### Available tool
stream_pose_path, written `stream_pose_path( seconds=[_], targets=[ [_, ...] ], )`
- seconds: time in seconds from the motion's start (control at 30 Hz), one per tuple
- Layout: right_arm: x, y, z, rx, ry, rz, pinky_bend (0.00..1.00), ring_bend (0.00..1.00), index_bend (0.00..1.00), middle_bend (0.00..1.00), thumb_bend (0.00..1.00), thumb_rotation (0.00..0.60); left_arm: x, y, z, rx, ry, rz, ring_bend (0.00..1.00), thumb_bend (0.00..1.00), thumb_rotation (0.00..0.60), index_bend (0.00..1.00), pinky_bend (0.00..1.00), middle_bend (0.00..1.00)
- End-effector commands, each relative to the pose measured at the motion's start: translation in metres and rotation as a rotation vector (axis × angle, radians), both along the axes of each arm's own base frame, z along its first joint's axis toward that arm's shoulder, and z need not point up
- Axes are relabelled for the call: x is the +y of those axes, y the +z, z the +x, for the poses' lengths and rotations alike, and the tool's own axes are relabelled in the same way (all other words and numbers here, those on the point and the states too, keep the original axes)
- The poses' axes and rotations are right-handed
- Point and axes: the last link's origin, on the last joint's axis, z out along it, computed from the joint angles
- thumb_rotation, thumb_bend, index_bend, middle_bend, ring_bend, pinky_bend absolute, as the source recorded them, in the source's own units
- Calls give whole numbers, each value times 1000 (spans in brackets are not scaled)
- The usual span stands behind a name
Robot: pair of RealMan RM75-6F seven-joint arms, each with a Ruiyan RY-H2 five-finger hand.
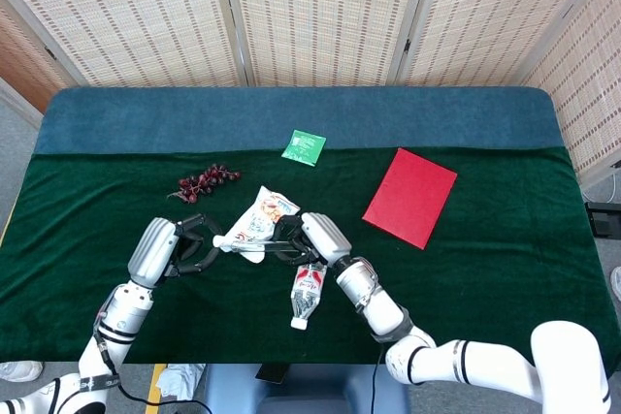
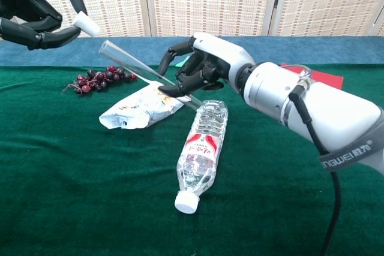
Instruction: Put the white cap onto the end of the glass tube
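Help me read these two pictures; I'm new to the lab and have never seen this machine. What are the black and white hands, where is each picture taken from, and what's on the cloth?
It is a robot with two arms, each ending in a hand with fingers. One picture looks down from its head, the other looks forward from its chest.

The left hand pinches a small white cap. The right hand holds a glass tube slanted above the cloth, its open end pointing toward the cap. They are close but not yet joined.

On the green cloth lie a plastic bottle, a crumpled snack bag, a bunch of grapes, a red booklet and a small green packet.
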Motion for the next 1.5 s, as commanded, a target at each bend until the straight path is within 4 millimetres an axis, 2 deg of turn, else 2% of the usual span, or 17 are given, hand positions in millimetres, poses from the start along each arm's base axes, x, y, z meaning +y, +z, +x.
stream_pose_path(
  seconds=[0.03,0.83,1.5],
  targets=[
    [0,2,0,-4,-3,-2,1000,1000,765,968,738,600,-1,0,1,-2,-4,1,897,514,600,599,804,1000],
    [2,7,11,-72,3,-9,1000,1000,765,968,738,600,-3,0,7,-22,-9,2,897,514,600,599,804,1000],
    [5,2,28,-95,11,-4,1000,1000,765,968,747,600,-2,-3,11,-14,-18,4,897,515,600,616,805,1000]
  ],
)
